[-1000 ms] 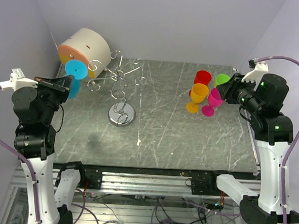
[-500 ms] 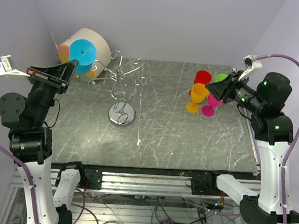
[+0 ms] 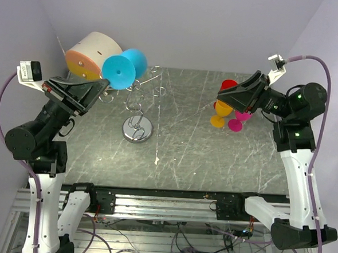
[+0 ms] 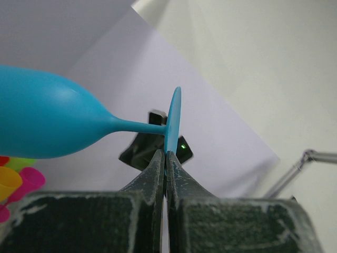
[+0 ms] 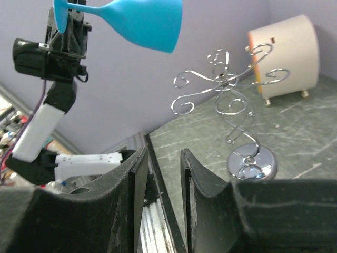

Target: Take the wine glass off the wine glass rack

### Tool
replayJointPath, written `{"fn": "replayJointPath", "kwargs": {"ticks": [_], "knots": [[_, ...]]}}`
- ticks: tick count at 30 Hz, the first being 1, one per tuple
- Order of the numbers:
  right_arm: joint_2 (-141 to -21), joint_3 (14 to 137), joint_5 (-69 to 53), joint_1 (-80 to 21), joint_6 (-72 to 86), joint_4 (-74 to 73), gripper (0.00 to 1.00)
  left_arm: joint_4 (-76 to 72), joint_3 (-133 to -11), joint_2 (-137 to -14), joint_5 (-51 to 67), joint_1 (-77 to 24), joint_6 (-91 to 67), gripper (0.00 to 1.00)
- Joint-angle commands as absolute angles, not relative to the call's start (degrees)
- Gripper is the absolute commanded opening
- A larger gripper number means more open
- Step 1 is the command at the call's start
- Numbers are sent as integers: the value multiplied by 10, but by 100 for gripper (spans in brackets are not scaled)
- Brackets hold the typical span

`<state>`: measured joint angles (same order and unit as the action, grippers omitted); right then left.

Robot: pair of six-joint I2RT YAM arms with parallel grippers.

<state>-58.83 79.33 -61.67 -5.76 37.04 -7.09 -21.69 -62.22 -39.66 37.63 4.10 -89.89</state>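
Pinching the blue wine glass (image 3: 125, 68) by its foot, left gripper (image 4: 165, 157) holds it above the rack (image 3: 137, 129).

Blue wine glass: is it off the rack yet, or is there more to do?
Done: the blue wine glass is clear of the wine glass rack, whose hooks are bare. In hand: the left arm's jaws pinch its foot, holding it sideways in the air. Left: probably setting it down.

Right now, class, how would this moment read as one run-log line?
left gripper: shut on foot of blue wine glass, held sideways aloft | wine glass rack: upright, hooks bare | right gripper: open, empty
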Motion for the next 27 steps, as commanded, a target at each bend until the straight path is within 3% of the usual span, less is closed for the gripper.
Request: {"fn": "replayJointPath", "kwargs": {"ticks": [1,11,18,27], "knots": [[-594,754,-710,-61,530,169,32,-341,-611,-385,430,6,-937,7],[-607,713,-732,-124,610,329,51,-447,-574,-370,495,-85,-960,7],[-627,712,-703,-208,569,335,56,-547,-551,-365,534,-153,-994,7],[-656,692,-689,-276,616,465,58,-662,-538,-355,541,-178,-1047,7]]}}
